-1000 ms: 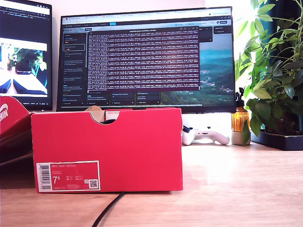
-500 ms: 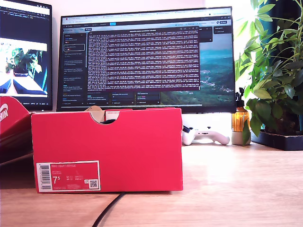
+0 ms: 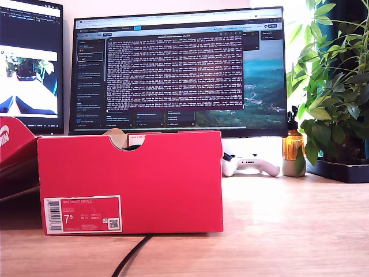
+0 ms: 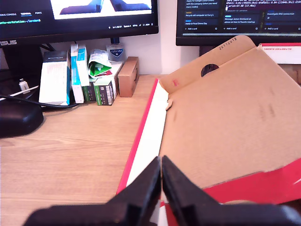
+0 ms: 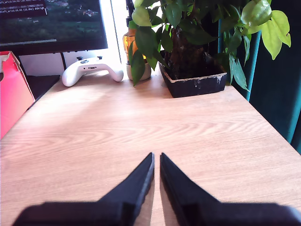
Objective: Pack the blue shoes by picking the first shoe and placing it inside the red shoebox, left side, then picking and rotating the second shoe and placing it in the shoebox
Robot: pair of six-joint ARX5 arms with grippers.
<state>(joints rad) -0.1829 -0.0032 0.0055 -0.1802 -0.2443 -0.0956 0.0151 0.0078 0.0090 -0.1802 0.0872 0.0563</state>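
No blue shoes show in any view, so I cannot say which way they lie from either claw, how their long axes run, or which arm is nearer.

Across the exterior view from its left: a red lid (image 3: 12,151) at the edge, then one red shoebox (image 3: 130,182) standing on the desk (image 3: 288,231) with its labelled wall facing the camera, then one white game controller (image 3: 249,166), an amber bottle (image 3: 292,147) and a potted plant (image 3: 337,86).

My first claw (image 4: 161,165) has its tips together, holding nothing, just over the box's near edge; the brown cardboard floor visible beyond it is bare.

My second claw (image 5: 156,160) is likewise closed and empty above bare desk, the box's red wall off to one side.
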